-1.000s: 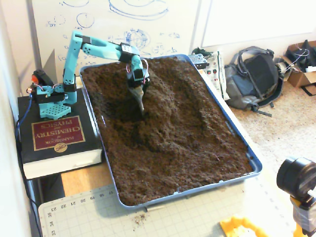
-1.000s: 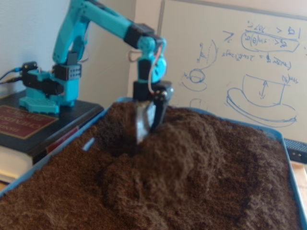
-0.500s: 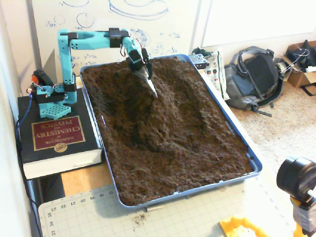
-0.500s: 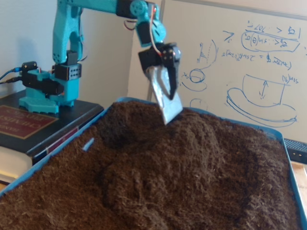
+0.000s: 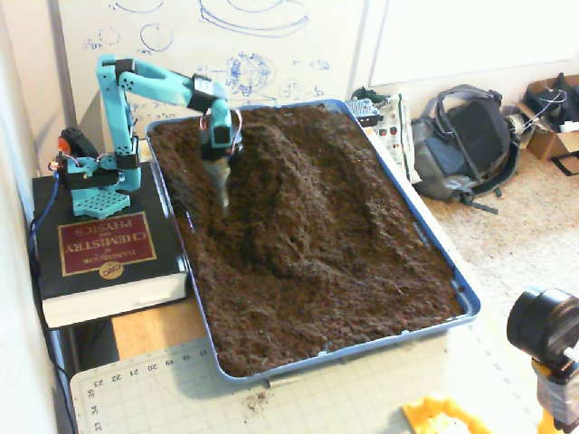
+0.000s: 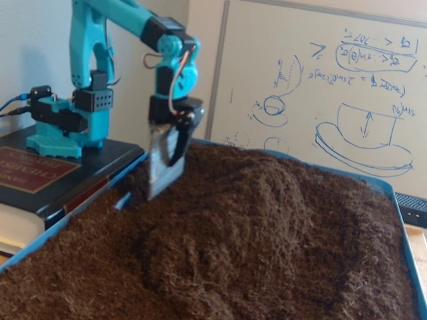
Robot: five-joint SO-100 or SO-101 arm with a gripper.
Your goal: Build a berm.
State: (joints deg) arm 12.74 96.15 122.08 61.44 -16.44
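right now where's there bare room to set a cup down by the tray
The cutting mat in front of the tray is mostly bare, between the book and the yellow part. A wood strip beside the book is free too. Behind the tray is crowded: electronics, backpack.

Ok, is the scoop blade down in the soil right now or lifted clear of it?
Lifted just clear of the soil: the blade points downward, its whole lower edge showing above the surface left of the ridge. How high it sits, cannot tell.
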